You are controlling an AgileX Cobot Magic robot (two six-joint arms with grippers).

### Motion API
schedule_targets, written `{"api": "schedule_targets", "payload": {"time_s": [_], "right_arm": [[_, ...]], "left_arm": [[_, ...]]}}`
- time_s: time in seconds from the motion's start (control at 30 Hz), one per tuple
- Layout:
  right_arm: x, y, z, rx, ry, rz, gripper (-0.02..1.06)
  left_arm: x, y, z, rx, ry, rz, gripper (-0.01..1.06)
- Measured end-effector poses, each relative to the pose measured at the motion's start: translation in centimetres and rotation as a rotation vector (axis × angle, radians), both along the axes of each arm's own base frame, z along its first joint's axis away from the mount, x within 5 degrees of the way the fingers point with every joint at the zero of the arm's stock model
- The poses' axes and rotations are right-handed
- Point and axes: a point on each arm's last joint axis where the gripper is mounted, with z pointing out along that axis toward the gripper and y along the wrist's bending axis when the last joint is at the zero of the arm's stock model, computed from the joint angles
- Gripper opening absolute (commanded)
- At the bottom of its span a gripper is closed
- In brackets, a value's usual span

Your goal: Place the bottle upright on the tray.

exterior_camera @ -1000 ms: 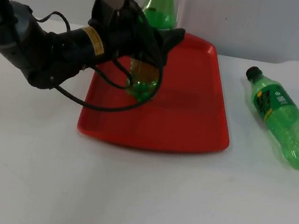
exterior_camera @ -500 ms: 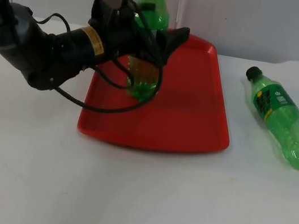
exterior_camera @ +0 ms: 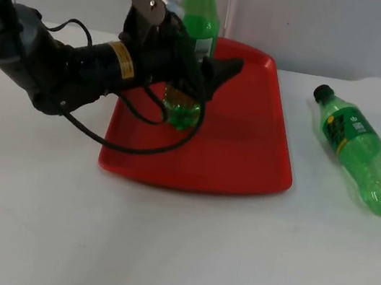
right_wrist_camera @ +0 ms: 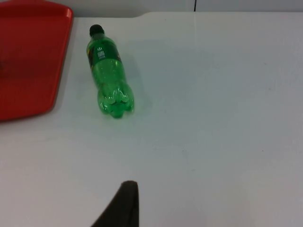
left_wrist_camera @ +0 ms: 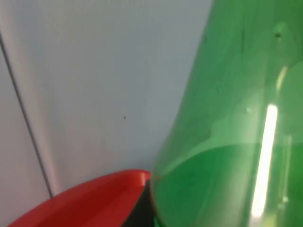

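A green bottle (exterior_camera: 198, 19) with a black cap stands nearly upright over the back left part of the red tray (exterior_camera: 240, 151). My left gripper (exterior_camera: 201, 71) is part open around its middle, reaching in from the left. The bottle's base (exterior_camera: 181, 115) is down at the tray floor; contact cannot be made out. The left wrist view has the bottle's green body (left_wrist_camera: 236, 142) very close, with the tray's rim (left_wrist_camera: 94, 198) behind it. My right gripper (right_wrist_camera: 124, 203) waits above bare table, to the right of a second bottle.
A second green bottle (exterior_camera: 362, 151) lies on its side on the white table right of the tray, cap toward the wall, also in the right wrist view as the lying bottle (right_wrist_camera: 108, 75). The grey partition wall (exterior_camera: 341, 29) rises just behind the tray.
The left gripper has shifted slightly right and the held bottle has straightened from a leftward lean to nearly upright. The lying bottle has stayed put.
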Motion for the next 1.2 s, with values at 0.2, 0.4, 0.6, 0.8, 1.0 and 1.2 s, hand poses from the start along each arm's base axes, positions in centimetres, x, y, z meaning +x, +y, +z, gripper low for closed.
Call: {"api": "schedule_targets", "payload": {"time_s": [0.2, 0.4, 0.6, 0.8, 1.0, 1.2], "right_arm": [[0.0, 0.0, 0.0, 0.0, 0.0, 0.0, 1.05], [0.0, 0.0, 0.0, 0.0, 0.0, 0.0, 1.05], [0.0, 0.0, 0.0, 0.0, 0.0, 0.0, 1.05], [0.0, 0.0, 0.0, 0.0, 0.0, 0.0, 1.05], [0.0, 0.0, 0.0, 0.0, 0.0, 0.0, 1.05], [0.0, 0.0, 0.0, 0.0, 0.0, 0.0, 1.05]], "left_arm": [[0.3, 1.1, -0.1, -0.027, 0.045, 0.017, 0.86], [0.1, 2.1, -0.5, 0.023, 0.059, -0.052, 0.86], [-0.2, 2.7, -0.9, 0.051, 0.093, -0.113, 0.86], [-0.1, 4.7, -1.2, 0.067, 0.134, -0.13, 0.86], [-0.1, 6.3, -1.5, 0.077, 0.178, -0.151, 0.86], [-0.7, 7.8, -1.5, 0.07, 0.192, -0.233, 0.86]]}}
